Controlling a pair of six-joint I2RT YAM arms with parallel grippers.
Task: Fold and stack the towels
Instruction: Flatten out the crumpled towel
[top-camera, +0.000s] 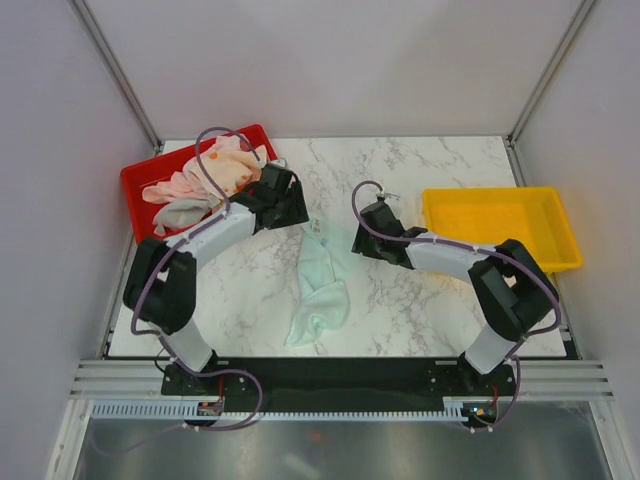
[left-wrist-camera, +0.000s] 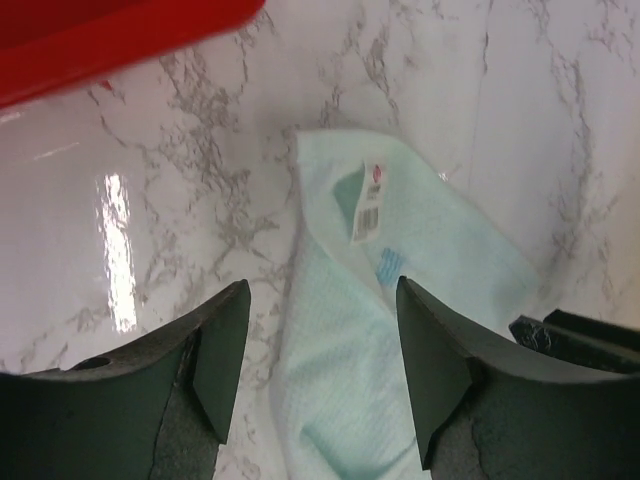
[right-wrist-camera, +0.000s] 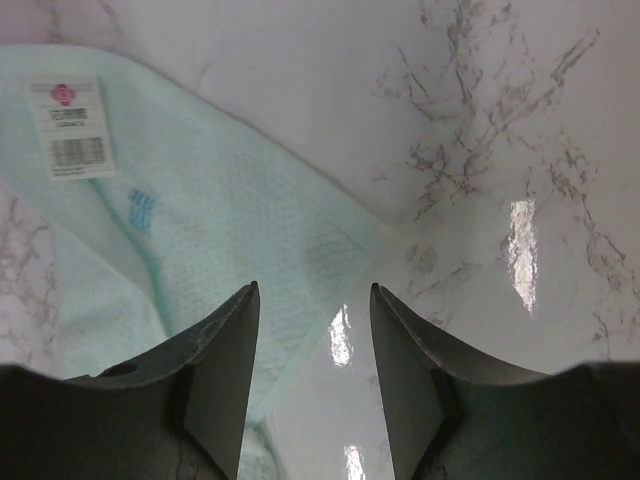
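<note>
A pale mint towel (top-camera: 320, 285) lies rumpled lengthwise on the marble table, its far end with a white label between my two grippers. My left gripper (top-camera: 298, 215) is open just above the towel's far left edge; in the left wrist view the mint towel (left-wrist-camera: 400, 300) lies between and beyond the open gripper (left-wrist-camera: 320, 300). My right gripper (top-camera: 358, 242) is open at the towel's far right corner; in the right wrist view that towel (right-wrist-camera: 200, 220) reaches between the open gripper (right-wrist-camera: 315, 300). More towels (top-camera: 205, 180), cream with orange print, pink and grey-white, are heaped in the red tray (top-camera: 140, 195).
A yellow tray (top-camera: 500, 225) stands at the right side of the table. The red tray's edge (left-wrist-camera: 120, 40) shows at the top left of the left wrist view. Grey walls surround the table.
</note>
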